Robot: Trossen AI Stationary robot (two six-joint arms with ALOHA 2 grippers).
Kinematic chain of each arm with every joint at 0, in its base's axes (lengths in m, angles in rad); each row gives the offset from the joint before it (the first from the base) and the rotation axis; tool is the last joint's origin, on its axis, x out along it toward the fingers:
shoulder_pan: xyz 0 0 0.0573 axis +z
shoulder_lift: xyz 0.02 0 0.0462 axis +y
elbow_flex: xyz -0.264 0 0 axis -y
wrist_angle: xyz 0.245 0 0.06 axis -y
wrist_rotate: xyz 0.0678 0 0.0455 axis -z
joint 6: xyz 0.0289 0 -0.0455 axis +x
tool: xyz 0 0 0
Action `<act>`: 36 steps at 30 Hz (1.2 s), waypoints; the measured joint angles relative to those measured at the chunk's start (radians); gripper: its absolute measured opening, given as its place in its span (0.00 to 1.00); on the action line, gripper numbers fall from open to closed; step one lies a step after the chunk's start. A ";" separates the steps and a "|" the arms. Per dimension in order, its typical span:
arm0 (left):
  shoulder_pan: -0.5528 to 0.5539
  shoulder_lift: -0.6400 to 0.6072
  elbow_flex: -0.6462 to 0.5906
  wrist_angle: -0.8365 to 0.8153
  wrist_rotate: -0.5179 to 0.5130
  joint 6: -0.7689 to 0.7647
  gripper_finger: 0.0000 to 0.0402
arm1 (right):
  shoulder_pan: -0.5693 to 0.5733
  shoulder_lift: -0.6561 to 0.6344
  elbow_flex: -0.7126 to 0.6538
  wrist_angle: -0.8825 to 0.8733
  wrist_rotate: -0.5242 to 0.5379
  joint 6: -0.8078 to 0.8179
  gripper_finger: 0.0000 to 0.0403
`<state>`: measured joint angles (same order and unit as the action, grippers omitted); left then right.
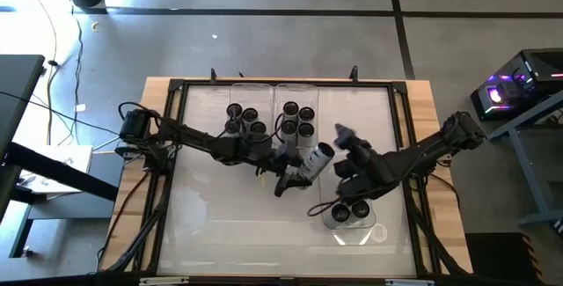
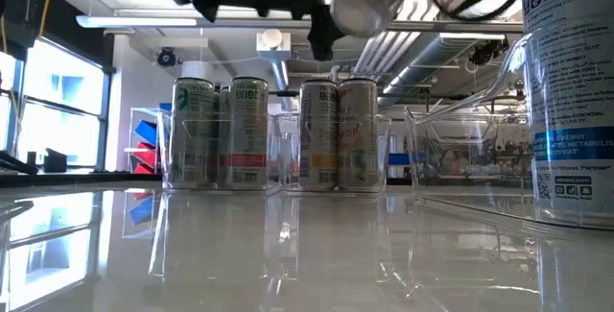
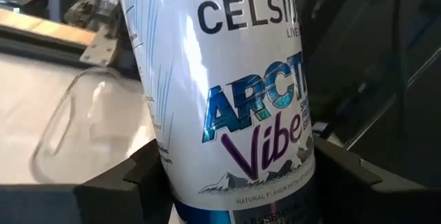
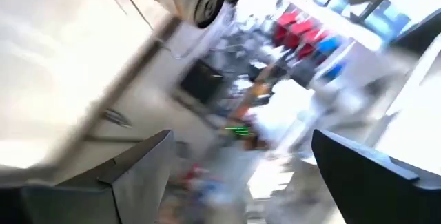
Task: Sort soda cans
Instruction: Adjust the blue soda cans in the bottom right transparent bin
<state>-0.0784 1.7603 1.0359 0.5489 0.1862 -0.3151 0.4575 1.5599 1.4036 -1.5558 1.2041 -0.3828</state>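
Overhead, glossy white table [image 1: 220, 224], left claw [image 1: 299, 170] gripping white can [image 1: 317, 159], right claw [image 1: 345, 150] spread empty, concrete floor [image 1: 264, 31].

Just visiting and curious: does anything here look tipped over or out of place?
One white can is tilted in mid-air, clamped in the left gripper above the table's middle, while the other cans stand upright in the clear bins. It is held, not spilled. The right gripper is open and empty beside it.
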 joint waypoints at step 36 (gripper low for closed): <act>-0.064 -0.039 0.000 0.078 -0.256 0.397 0.60 | -0.157 -0.492 -0.924 2.427 -0.936 0.354 0.82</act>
<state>-0.1425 1.7214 1.0355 0.6265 -0.0700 0.0819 0.3009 1.0675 0.4794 0.8716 0.2679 -0.0292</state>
